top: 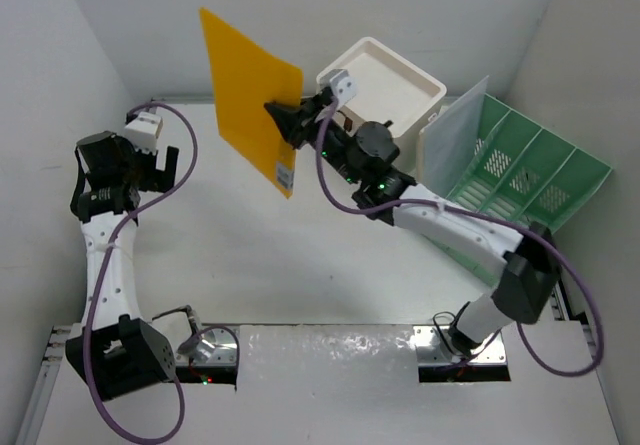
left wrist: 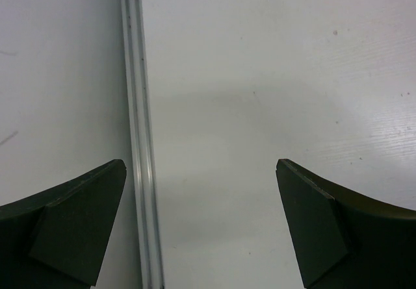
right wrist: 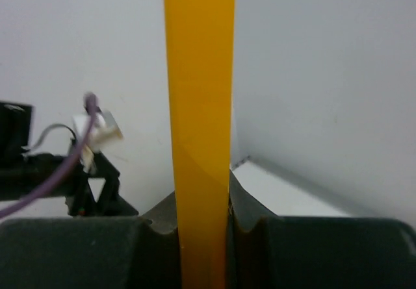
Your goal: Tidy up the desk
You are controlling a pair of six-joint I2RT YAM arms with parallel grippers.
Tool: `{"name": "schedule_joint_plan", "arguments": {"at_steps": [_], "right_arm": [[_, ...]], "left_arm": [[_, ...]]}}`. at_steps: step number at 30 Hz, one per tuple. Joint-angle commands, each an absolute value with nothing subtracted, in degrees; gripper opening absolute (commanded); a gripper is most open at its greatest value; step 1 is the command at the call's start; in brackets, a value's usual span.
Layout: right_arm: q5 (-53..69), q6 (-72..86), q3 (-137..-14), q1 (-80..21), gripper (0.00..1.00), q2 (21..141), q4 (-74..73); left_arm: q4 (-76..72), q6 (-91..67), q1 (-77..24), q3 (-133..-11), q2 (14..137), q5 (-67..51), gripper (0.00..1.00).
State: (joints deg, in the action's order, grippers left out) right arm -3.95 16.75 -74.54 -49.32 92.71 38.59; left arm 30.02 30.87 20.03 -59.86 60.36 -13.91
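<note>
Hovering left gripper (left wrist: 201, 172): jaws apart, empty, over the large matte-white desk (top: 250, 255) by its grey rail (left wrist: 142, 139).
Thin yellow plastic folder (top: 245, 80): upright, off the desk, likely for filing.
Black right gripper (right wrist: 201, 217): clamped on its edge, near green slotted rack (top: 520, 170).

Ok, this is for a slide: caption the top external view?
Right hand grips a yellow folder aloft over the desk; left hand open and empty.

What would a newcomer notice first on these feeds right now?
The bright orange sheet, pinched upright in the right gripper above the far part of the desk. Next, the green slotted rack at the far right, and the left gripper, open and empty over the desk's left rail.
</note>
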Motion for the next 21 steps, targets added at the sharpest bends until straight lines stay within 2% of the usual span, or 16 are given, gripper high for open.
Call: {"name": "schedule_joint_plan", "arguments": {"at_steps": [1,5,6,7,8,9,11,13,17,19,21], "right_arm": [[-2.19,6.71,-74.00,-49.48,0.00,84.48,38.85],[-17.18,-3.32,-72.52,-49.57,0.00,74.20,36.83],[-30.10,-10.04,-70.86,-49.83,0.00,70.18,38.74],[-37.19,-14.46,-69.71,-50.18,0.00,68.57,41.46],[-46.49,-25.38,-66.65,-50.19,0.00,66.12,50.19],[-49.54,-31.06,-65.14,-50.19,0.00,65.48,56.02],[-52.90,-46.57,-63.29,-50.19,0.00,64.78,68.05],[-54.84,-54.01,-63.54,-50.19,0.00,64.86,71.79],[-54.85,-74.03,-62.67,-49.66,0.00,66.97,88.18],[-54.75,-77.16,-60.92,-47.83,0.00,67.76,93.93],[-55.89,-74.02,-59.07,-45.36,0.00,67.33,92.91]], "left_arm": [[27.95,26.99,20.57,-58.89,61.78,-11.78,1.00],[26.90,25.75,20.57,-57.66,62.05,-12.30,1.00],[26.63,25.23,20.57,-57.48,62.22,-12.39,1.00],[26.54,24.88,20.57,-57.22,62.40,-12.48,0.99],[26.54,24.61,20.57,-57.22,62.58,-13.18,1.00],[26.63,24.44,20.57,-57.22,63.01,-13.44,1.00],[26.98,24.17,20.57,-57.48,63.37,-13.97,1.00],[26.72,23.91,20.57,-57.48,63.81,-13.62,1.00],[26.02,23.56,20.57,-56.60,64.07,-15.11,1.00],[26.10,23.20,20.57,-56.43,64.69,-16.34,1.00],[25.93,22.94,20.57,-56.25,65.39,-16.70,1.00]]}}
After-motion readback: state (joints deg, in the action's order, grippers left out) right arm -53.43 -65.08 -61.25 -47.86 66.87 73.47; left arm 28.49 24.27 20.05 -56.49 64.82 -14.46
